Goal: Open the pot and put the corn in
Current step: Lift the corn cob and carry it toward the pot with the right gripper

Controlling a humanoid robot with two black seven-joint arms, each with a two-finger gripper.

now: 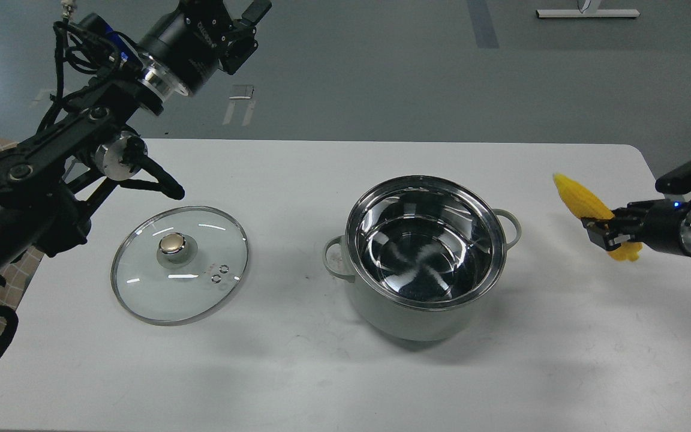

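The pale grey-green pot stands open and empty at the middle of the white table, its shiny steel inside showing. The yellow corn is held above the table, right of the pot. My right gripper comes in from the right edge and is shut on the corn near its thick end. My left gripper is raised high at the top left, far from the pot; its fingers run out of the frame's top edge.
A round glass lid with a gold knob lies flat on the table, left of the pot. The white table has its right edge close to my right arm. My left arm's links hang over the table's left end.
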